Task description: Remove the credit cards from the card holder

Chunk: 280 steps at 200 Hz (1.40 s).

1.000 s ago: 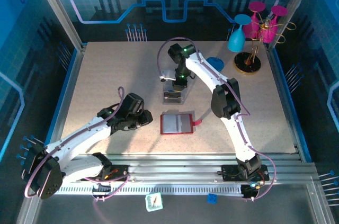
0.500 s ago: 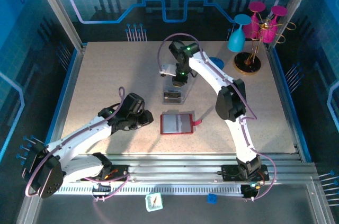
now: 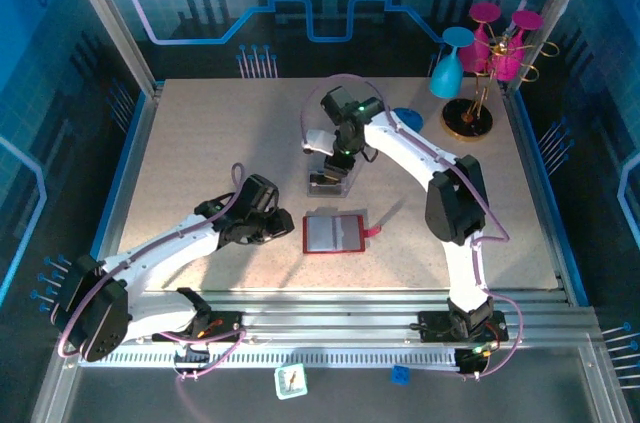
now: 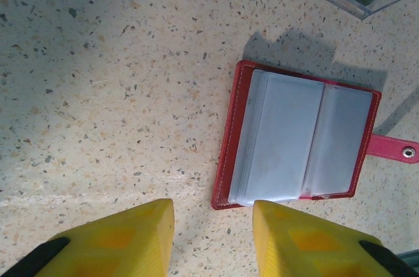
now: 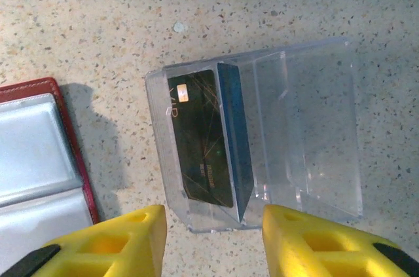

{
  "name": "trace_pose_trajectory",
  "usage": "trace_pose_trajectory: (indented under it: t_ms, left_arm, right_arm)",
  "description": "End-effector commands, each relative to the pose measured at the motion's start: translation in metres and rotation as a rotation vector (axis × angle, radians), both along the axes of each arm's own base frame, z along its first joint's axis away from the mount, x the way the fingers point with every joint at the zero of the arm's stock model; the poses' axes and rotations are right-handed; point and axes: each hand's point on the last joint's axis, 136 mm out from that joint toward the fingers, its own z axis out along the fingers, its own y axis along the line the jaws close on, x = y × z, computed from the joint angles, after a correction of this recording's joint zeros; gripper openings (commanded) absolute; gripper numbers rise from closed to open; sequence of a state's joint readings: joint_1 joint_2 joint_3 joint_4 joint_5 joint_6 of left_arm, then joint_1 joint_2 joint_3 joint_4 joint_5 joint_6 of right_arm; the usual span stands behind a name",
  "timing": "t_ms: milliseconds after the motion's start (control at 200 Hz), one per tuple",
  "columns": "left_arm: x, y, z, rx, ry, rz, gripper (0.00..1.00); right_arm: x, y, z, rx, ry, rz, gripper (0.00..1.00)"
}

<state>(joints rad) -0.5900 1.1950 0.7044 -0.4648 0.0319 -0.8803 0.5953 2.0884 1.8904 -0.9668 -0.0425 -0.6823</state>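
The card holder point(image 3: 335, 233) lies open on the table, red with pale grey pockets point(image 4: 298, 136) and its tab point(image 4: 393, 149) pointing right. Its pockets look empty from the left wrist view. A black credit card point(image 5: 200, 139) and a blue one point(image 5: 234, 129) lean inside the clear plastic box point(image 5: 301, 133), just behind the holder point(image 5: 39, 159). My right gripper point(image 5: 213, 244) hovers open over the box point(image 3: 330, 180), nothing between its fingers. My left gripper point(image 4: 213, 238) is open, just left of the holder's near left corner, apart from it.
A stand with pink and blue glasses point(image 3: 480, 58) occupies the back right corner, with a blue disc point(image 3: 405, 118) beside the right arm. Open tabletop spreads to the left and back left. The metal rail point(image 3: 330, 343) runs along the near edge.
The right gripper's jaws have spread apart over the clear box and its arm has shifted a little. The left arm has edged slightly towards the holder.
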Motion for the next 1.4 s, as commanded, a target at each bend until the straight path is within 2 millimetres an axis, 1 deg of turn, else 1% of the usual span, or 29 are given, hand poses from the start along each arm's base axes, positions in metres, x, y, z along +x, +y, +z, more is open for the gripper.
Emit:
trace_pose_trajectory:
  t_ms: [0, 55, 180, 315, 490, 585, 715, 885, 1081, 1396]
  left_arm:
    - [0.006, -0.005, 0.010, -0.021, -0.028, -0.023, 0.37]
    - [0.007, -0.006, 0.010, -0.022, -0.029, -0.023, 0.37]
    - [0.007, -0.006, 0.011, -0.025, -0.030, -0.023, 0.37]
    - [0.007, -0.007, 0.011, -0.023, -0.026, -0.028, 0.37]
    - [0.007, -0.007, 0.011, -0.026, -0.025, -0.028, 0.37]
    - [0.007, -0.007, 0.012, -0.023, -0.027, -0.027, 0.37]
    - [0.007, -0.006, 0.012, -0.020, -0.028, -0.025, 0.37]
    - [0.006, -0.006, 0.012, -0.020, -0.028, -0.028, 0.37]
    - [0.006, -0.005, 0.011, -0.017, -0.029, -0.029, 0.37]
    - [0.005, -0.004, 0.011, -0.016, -0.031, -0.025, 0.38]
  right_arm:
    - [0.011, 0.009, -0.017, -0.024, -0.039, -0.010, 0.47]
    - [0.014, 0.009, -0.024, -0.037, -0.043, -0.011, 0.49]
    - [0.021, 0.010, -0.033, -0.054, -0.057, -0.017, 0.51]
    - [0.031, 0.008, -0.039, -0.079, -0.092, -0.028, 0.51]
    - [0.037, 0.009, -0.044, -0.092, -0.109, -0.027, 0.51]
    - [0.041, 0.010, -0.041, -0.087, -0.124, -0.037, 0.51]
    - [0.047, 0.012, -0.029, -0.070, -0.167, -0.049, 0.51]
    - [0.061, 0.009, -0.014, -0.068, -0.259, -0.086, 0.51]
    - [0.071, 0.006, -0.002, -0.056, -0.335, -0.115, 0.51]
    - [0.072, 0.008, -0.002, -0.049, -0.344, -0.119, 0.51]
